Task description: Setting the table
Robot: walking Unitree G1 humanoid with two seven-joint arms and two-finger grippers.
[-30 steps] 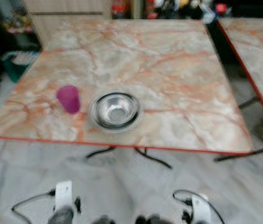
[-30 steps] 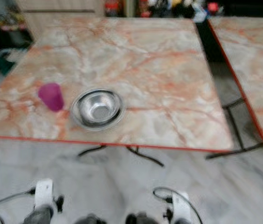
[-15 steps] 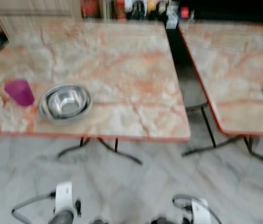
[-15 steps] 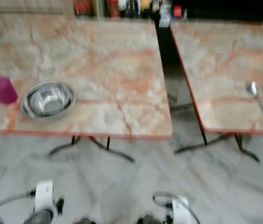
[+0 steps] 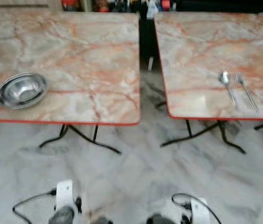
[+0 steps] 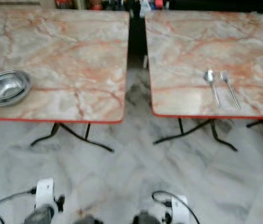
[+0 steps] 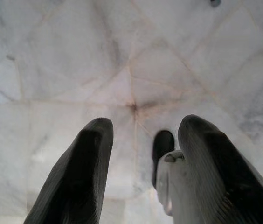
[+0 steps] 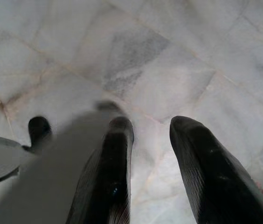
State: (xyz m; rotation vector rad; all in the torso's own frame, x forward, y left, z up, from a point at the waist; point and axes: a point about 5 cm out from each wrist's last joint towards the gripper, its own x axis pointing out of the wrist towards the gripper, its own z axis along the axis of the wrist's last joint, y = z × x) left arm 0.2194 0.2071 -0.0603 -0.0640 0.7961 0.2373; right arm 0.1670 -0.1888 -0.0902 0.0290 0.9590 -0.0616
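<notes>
bowl [image 5: 21, 90] is parked on the left table [image 5: 89, 51], spoon [image 5: 227, 87] and fork [image 5: 246, 91] laid side by side on the right table [image 5: 201, 42]. left gripper [image 7: 143, 140] and right gripper [image 8: 150, 140] are hung low over the floor [image 5: 136, 172], released, nothing gripped.

No text, label, brand, number or sign can be read anywhere. The bottles and packages lined up beyond the far edge of the marble-patterned, red-edged counter [image 5: 75, 42] are too blurred to make out any lettering.

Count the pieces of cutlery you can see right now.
2: a spoon and a fork, side by side near the right table's front edge.
</notes>
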